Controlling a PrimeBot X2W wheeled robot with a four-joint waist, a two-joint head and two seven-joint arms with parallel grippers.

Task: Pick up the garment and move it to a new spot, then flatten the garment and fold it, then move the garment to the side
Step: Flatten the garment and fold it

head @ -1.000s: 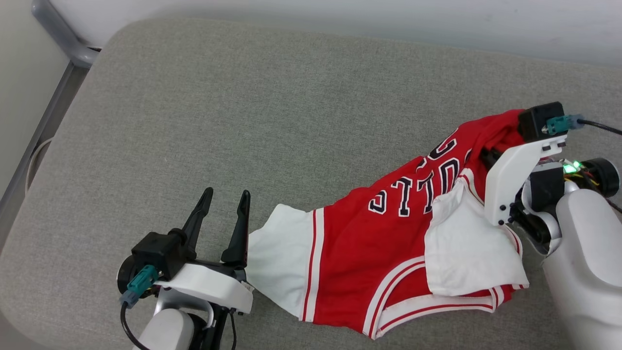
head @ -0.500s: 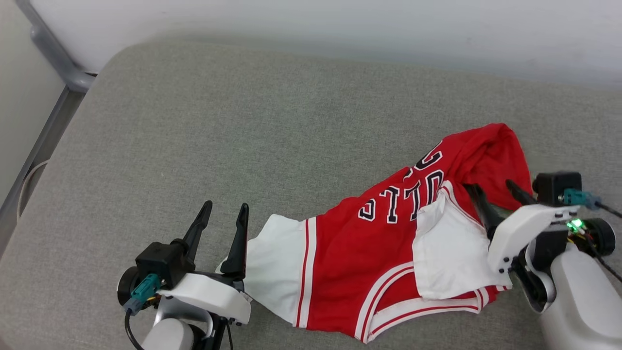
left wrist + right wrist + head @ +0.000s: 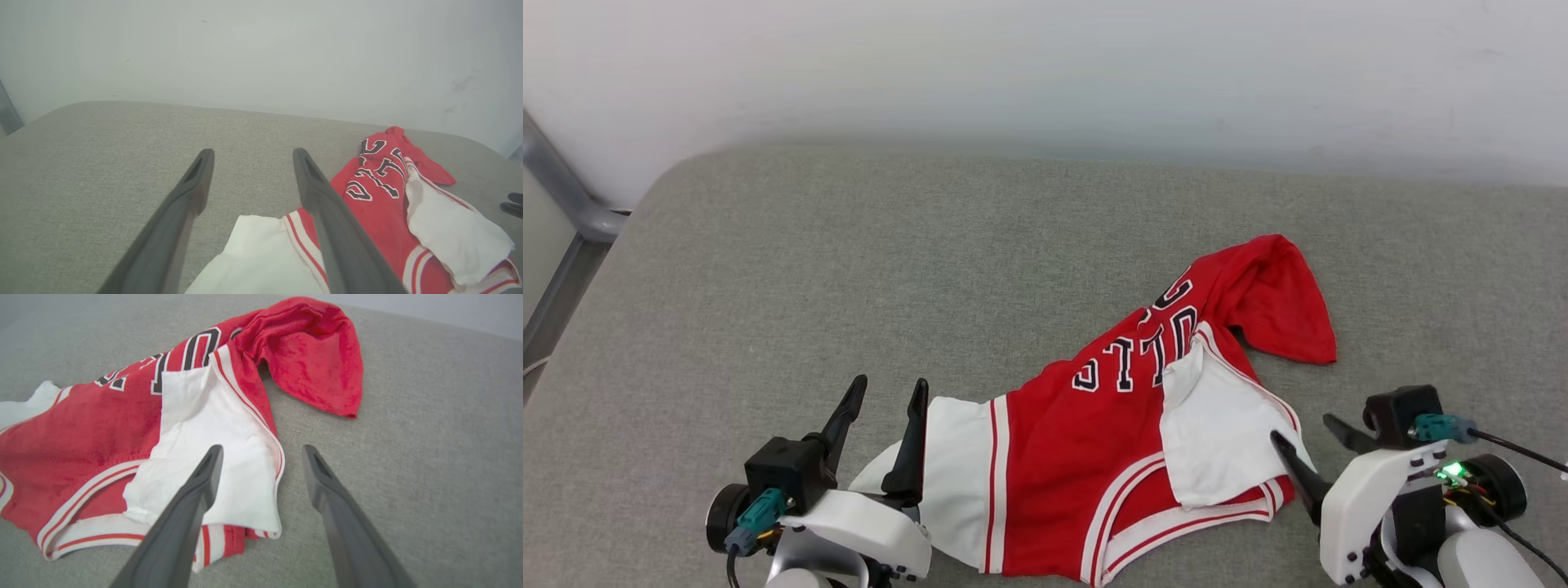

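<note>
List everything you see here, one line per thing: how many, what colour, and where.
garment: one, red with white sleeves and black lettering, crumpled on the near right part of the surface
padded surface: one, grey, under everything
wall: one, white, behind the surface
metal rail: one, grey, far left
left gripper: one, dark fingers, open, lower left by one white sleeve
right gripper: one, dark fingers, open and holding nothing, lower right by the other sleeve

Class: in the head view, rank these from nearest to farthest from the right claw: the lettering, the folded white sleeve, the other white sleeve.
1. Folded sleeve, just beside the right claw.
2. Lettering, farther up and left.
3. Other sleeve, far left.
</note>
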